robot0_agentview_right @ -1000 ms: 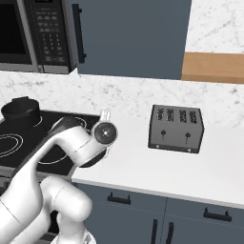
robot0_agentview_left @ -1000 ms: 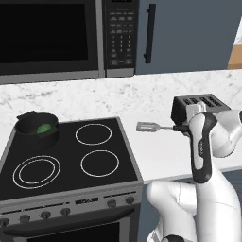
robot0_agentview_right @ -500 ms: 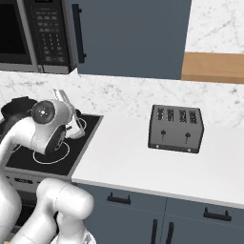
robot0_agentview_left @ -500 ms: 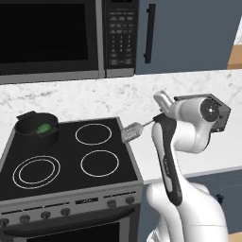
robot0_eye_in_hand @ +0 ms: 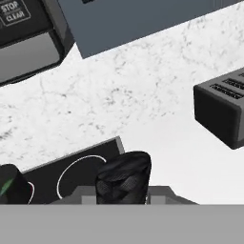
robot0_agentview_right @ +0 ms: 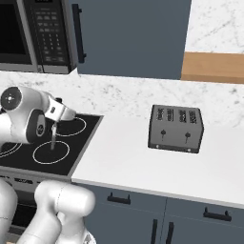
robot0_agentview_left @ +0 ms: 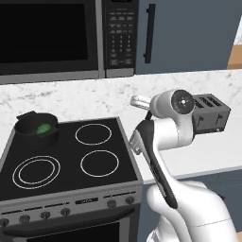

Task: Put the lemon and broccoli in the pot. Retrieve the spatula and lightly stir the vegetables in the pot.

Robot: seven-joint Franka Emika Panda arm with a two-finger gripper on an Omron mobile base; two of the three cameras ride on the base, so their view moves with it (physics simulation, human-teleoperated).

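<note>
Over stove (robot0_agentview_left: 66,160): spatula (robot0_agentview_right: 53,135) upright, vertical.

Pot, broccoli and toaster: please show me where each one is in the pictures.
pot (robot0_agentview_left: 24,137): left base view, on its black front wall.
broccoli (robot0_agentview_left: 44,128): left base view, on the green lump inside.
toaster (robot0_agentview_right: 175,128): right base view, on its front face.

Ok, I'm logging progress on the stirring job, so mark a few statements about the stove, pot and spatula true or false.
1. The broccoli lies inside the pot. True.
2. The pot sits on the front right burner. False: it is on the back left burner.
3. The toaster stands on the counter to the right of the stove. True.
4. The spatula lies on the counter beside the toaster. False: it hangs from the gripper over the stove.
</note>
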